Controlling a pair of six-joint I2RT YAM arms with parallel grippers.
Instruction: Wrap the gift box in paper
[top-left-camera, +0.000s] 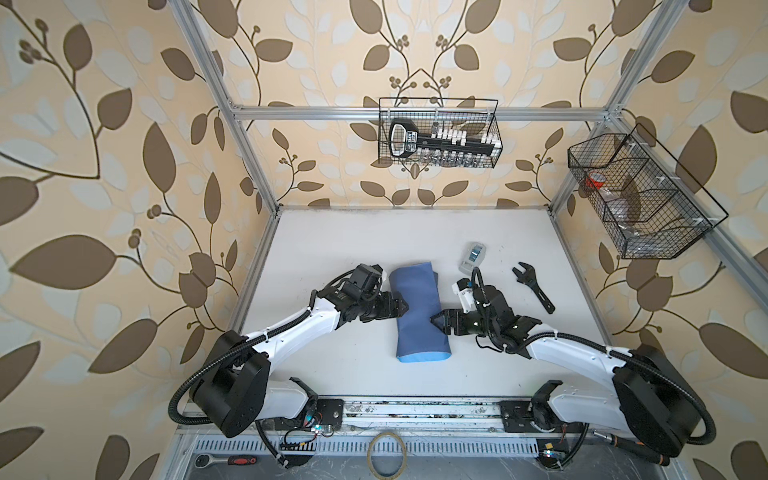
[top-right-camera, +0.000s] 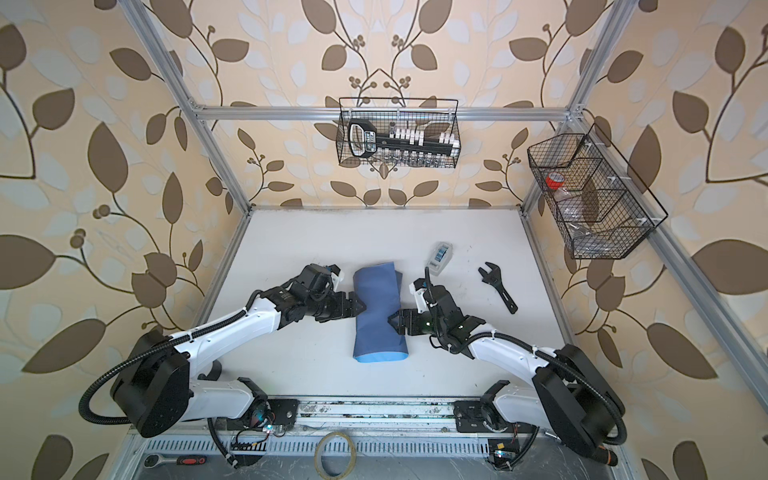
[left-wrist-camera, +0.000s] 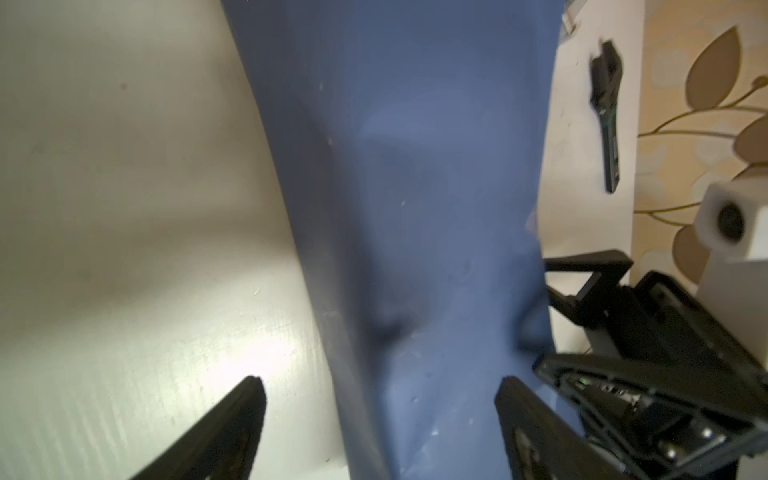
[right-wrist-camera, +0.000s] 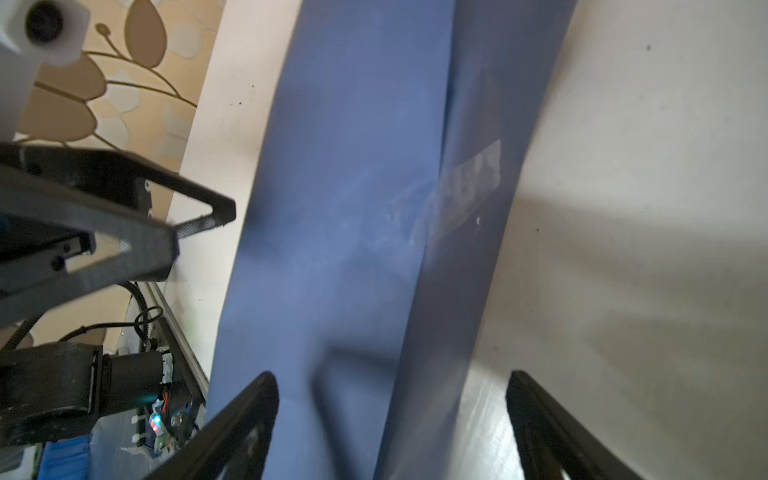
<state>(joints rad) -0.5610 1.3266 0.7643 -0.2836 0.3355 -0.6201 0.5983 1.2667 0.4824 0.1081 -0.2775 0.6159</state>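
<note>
Paper lies mid-table as a long blue tube, seam taped with a clear strip; the box is hidden from view. Left claw is at the tube's left edge, jaws spread, gripping nothing. Right claw is at its right edge, also spread and empty. Tape dispenser and wrench lie to the right.

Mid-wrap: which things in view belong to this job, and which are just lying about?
Job: paper, box hidden from view; tape strip on its seam; tape dispenser, likely.
Lying about: wrench; ratchet.
</note>
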